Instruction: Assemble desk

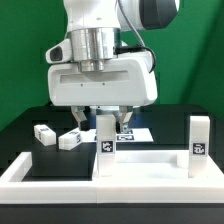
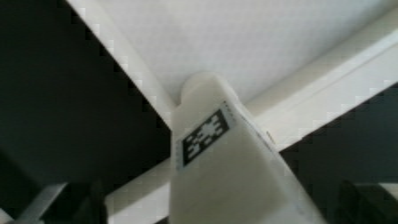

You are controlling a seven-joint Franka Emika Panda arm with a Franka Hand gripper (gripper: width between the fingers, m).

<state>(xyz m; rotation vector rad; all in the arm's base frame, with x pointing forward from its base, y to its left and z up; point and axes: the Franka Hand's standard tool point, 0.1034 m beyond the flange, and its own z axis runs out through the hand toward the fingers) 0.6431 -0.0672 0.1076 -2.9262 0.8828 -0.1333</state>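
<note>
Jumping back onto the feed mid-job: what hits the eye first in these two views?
The bulky white robot arm fills the middle of the exterior view, its tool open on either side of an upright white square-section plastic leg block with a black-and-white tag. A second upright leg block stands at the exterior view's right on the wide flat white plastic tabletop panel. Two loose leg blocks lie on the black table at its left.

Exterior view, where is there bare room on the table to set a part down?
Bare black table lies between the two loose legs and the white wall, and behind the panel between the upright legs. Crowded under the tool.
</note>
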